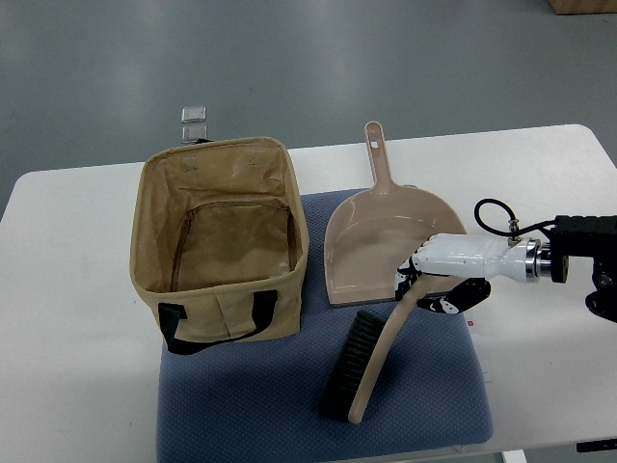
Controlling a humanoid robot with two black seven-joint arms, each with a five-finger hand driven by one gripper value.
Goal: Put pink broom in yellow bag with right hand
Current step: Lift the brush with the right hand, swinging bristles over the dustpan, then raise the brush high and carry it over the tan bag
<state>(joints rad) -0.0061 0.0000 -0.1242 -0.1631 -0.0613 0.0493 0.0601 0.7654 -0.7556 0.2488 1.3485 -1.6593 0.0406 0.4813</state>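
Note:
The pink broom (371,365), a small hand brush with dark bristles (347,367), lies on the blue mat (289,395) at the front, its handle running up to the right. My right hand (424,285) comes in from the right edge and its fingers are curled around the top of the broom handle. The brush head still touches the mat. The yellow bag (220,241) stands open and empty on the left, with black straps on its near side. The left arm is out of view.
A pink dustpan (381,236) lies on the mat between the bag and my hand, its handle pointing away. The white table (67,318) carries the mat. A small clear object (194,113) lies on the floor beyond the table.

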